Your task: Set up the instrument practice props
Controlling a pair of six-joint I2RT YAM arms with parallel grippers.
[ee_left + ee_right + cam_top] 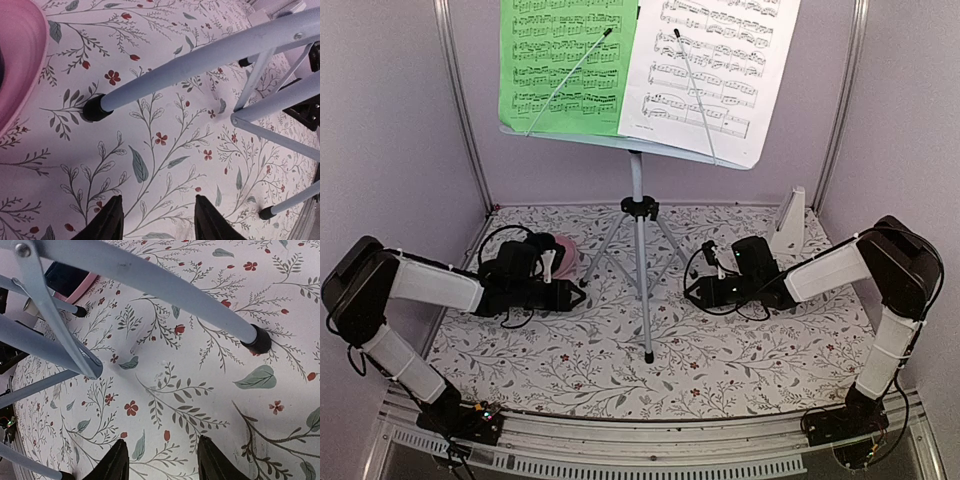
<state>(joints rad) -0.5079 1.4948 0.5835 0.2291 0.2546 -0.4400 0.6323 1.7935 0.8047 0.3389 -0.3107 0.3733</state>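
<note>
The pale grey tripod music stand (638,215) stands mid-table. Its desk holds a green sheet (565,65) on the left and a white sheet (710,70) on the right, each under a thin wire arm. The small white pyramid metronome (790,220) stands at the back right. My left gripper (582,292) is open and empty, low over the cloth left of the stand; its wrist view shows a stand leg (200,62). My right gripper (692,290) is open and empty right of the stand; a leg (150,282) crosses its view.
A pink plate (568,255) with a dark cup lies behind the left gripper; its rim shows in the left wrist view (22,65). The flowered cloth (720,360) covers the table. Purple walls with metal posts close the back and sides.
</note>
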